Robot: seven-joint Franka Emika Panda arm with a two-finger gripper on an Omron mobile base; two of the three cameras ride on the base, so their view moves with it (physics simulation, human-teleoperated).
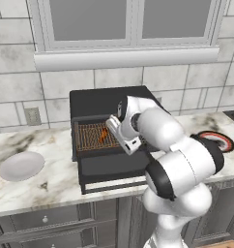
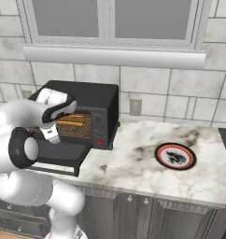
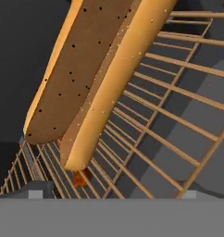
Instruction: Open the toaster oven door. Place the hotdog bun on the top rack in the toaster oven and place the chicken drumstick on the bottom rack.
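One hotdog bun (image 3: 93, 78) on top rack (image 3: 178, 92) | hand view — reddish bit beneath | tool (image 1: 110, 127) spread wide — empty

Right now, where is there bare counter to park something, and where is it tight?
Bare marble lies between the toaster oven and the round red-rimmed plate. More lies between the white plate and the oven's lowered door. It is crowded at the oven mouth, where the open gripper sits by the bun on the rack.
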